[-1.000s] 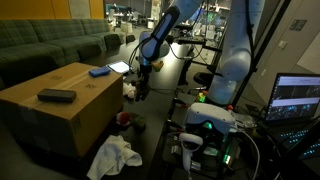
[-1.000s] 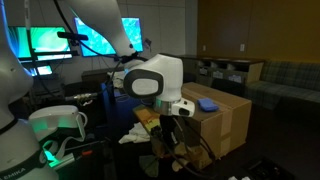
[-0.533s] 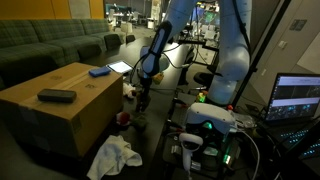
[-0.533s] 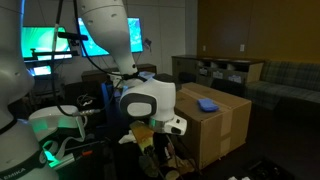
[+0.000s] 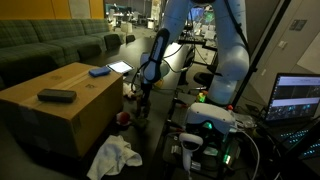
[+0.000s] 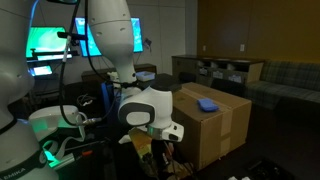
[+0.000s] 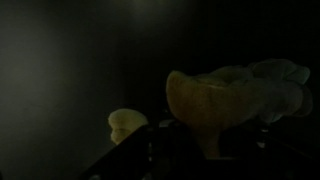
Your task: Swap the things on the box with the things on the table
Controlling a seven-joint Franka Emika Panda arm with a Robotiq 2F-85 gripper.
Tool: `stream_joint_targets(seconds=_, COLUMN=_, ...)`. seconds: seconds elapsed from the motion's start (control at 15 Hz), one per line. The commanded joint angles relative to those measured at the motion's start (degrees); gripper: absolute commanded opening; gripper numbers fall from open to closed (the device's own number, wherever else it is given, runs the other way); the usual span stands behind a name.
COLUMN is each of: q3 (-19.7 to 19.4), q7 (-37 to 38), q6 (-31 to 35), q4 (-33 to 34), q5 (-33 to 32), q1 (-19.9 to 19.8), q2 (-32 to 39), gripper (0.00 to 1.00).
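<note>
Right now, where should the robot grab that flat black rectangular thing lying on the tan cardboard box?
Probably take the flat black rectangular thing across its narrow width, near its middle, coming straight down. It lies flat and low on the tan cardboard box, with bare top around it.

A flat case (image 5: 56, 96) and a pad (image 5: 98, 71) lie well apart on the box (image 5: 60, 118), a cloth (image 5: 113, 155) below beside it.
</note>
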Motion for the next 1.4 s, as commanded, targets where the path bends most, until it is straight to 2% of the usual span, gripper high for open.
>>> stream_joint_targets(seconds=0.0, q3=-1.0, q7=2.9, q6=1.9, q4=-0.8, q5=-3.1, q1=1.1, q2=-1.0, gripper=0.6)
stream_joint_targets(seconds=0.33, q3=-4.5, q7=6.8, q6=4.8, q4=-2.9, q5=-7.1, q1=5.9, q2=-4.2, gripper=0.97)
stream_joint_targets(seconds=0.4, q3=-5.9, q7=8.0, q6=5.9, q4=-3.5, q5=-8.3, q1=8.0, q2=-4.9, gripper=1.0)
stream_joint_targets(seconds=0.67, q3=-9.6, q7=11.4, q6=9.2, q4=-4.9, q5=-12.3, q1=16.5, q2=-6.2, gripper=1.0)
stream_joint_targets(seconds=0.93, q3=-15.6, q7=15.8, q6=12.2, q4=-3.8, q5=-15.5, q1=29.6, q2=-4.0, gripper=1.0)
stream_joint_targets(seconds=1.13, q3=-20.1, q7=18.1, q6=14.5, q4=-3.0, q5=-15.6, q1=39.0, q2=-2.2, gripper=1.0)
stream_joint_targets(seconds=1.33, q3=-21.8, q7=19.7, q6=18.1, q4=-2.3, q5=-13.5, q1=44.5, q2=0.7, gripper=1.0)
